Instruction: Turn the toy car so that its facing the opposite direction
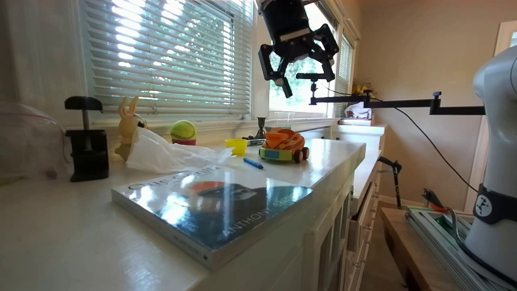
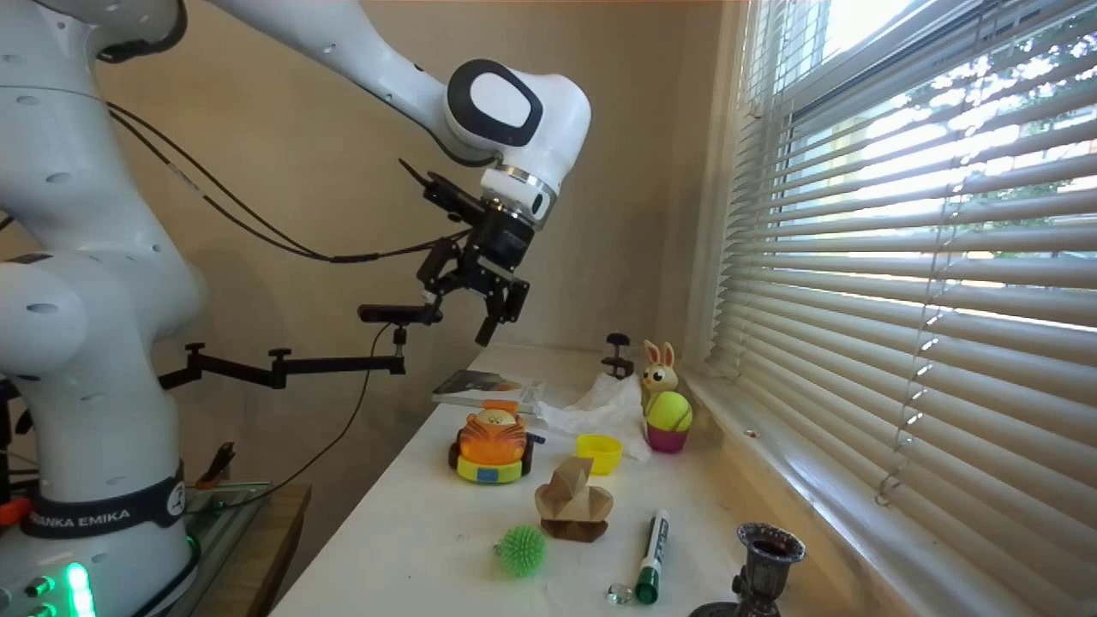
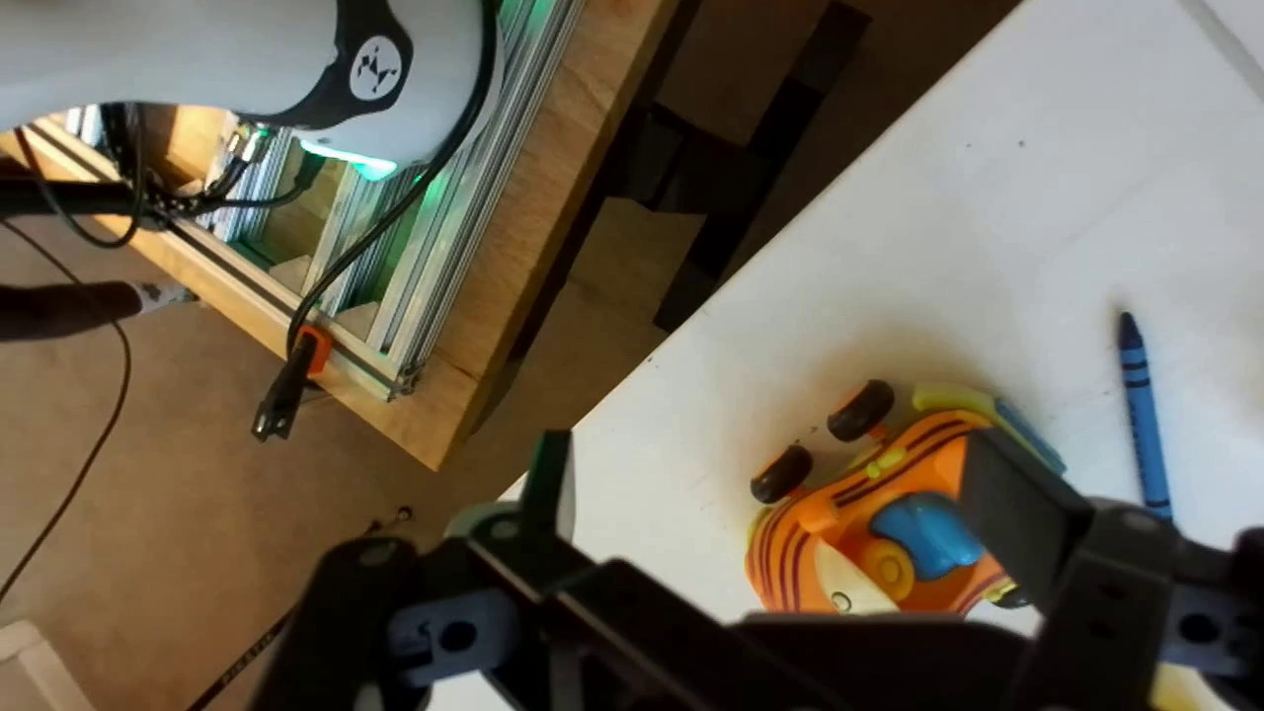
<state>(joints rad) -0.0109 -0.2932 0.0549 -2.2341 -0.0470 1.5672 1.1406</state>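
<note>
The tiger-striped toy car [image 2: 493,441] stands on its wheels [image 3: 861,410] on the white countertop [image 3: 1007,227], near the edge that runs past at between ten and eleven o'clock in the wrist view. The Robotiq gripper [image 1: 308,84] hangs well above, at roughly twelve o'clock from the car in both exterior views, jaws spread and holding nothing.

The likeliest trouble is the first contact: one finger touching early could set the wheels rolling, and a shove toward that edge could drop the car to the floor [image 3: 178,474]. The gripper is tilted, so a slanted pinch on rounded plastic may slip or tip it, or land in the blue seat [image 3: 926,535].

Mid-turn, the car could sweep aside the blue crayon [image 3: 1145,420], at two o'clock in the wrist view, or the yellow cup [image 2: 599,453], at three in an exterior view. A half-turn may also exceed what the arm [image 2: 377,68] can twist in one go, leaving the car sideways.
</note>
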